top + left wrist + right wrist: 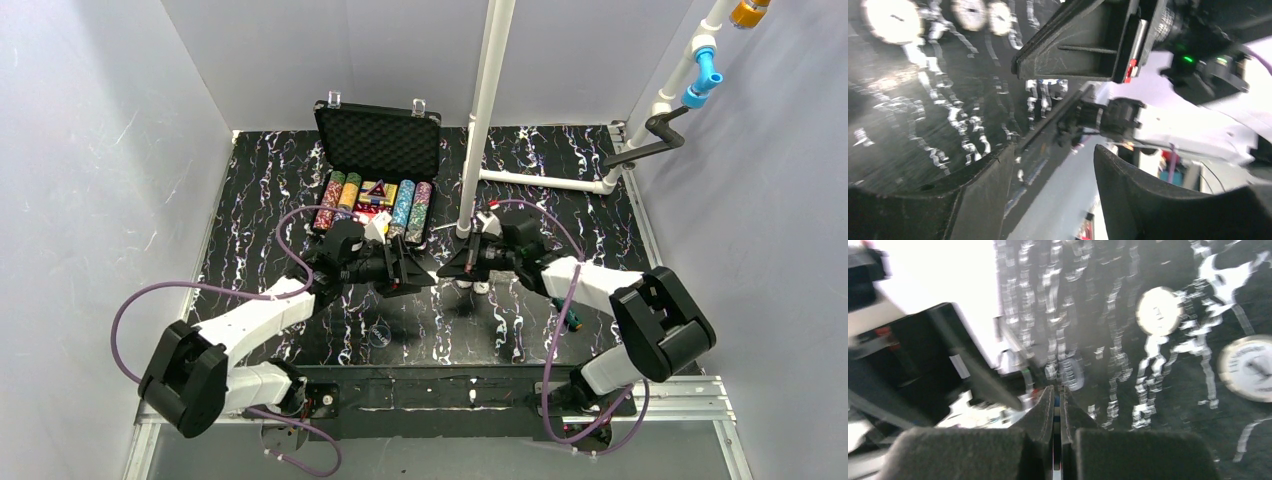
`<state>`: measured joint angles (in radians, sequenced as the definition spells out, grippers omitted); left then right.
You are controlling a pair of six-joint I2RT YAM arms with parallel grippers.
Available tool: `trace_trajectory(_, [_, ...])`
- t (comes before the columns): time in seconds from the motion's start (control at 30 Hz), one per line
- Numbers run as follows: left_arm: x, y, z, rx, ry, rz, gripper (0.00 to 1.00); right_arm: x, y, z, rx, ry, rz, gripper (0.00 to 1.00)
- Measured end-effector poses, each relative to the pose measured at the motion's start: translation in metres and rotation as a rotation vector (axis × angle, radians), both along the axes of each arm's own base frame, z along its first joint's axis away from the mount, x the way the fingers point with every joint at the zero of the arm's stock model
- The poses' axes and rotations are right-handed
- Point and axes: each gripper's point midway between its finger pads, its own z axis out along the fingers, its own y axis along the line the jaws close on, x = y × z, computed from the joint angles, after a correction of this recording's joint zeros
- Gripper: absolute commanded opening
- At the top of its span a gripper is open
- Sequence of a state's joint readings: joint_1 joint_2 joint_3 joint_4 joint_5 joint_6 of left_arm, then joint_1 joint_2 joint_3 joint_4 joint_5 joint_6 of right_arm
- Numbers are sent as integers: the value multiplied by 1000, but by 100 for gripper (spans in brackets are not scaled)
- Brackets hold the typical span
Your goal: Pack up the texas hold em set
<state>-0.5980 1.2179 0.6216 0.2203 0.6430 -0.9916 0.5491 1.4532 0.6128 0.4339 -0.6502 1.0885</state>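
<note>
1 black case (pixel 380 140) is lying open at the far middle, holding rows of chips (pixel 403 208) | left gripper (pixel 1053 160) is gaping partway just before the case, holding nothing | right gripper (pixel 1058 390) is pinching fully closed beside white discs (pixel 1159 311) on the mat (pixel 600 200)

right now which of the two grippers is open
The left gripper: its fingers stand wide apart. On the right gripper, the fingers are pressed together with only a thin slit between them.
</note>
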Motion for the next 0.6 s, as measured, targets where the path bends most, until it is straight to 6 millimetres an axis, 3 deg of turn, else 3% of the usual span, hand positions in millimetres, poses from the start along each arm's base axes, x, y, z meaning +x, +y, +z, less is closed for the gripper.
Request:
trace_trajectory(0.2, [-1,31,-29,234,-1,73,55,-4,6,-57,-367,-100,28,3])
trace_trajectory(0.37, [-12,49,-53,329,45,89,54,-21,-5,-107,-684,-147,108,9])
trace_trajectory(0.6, [-19,58,-65,380,71,93,54,-18,-7,-110,-874,-292,142,32])
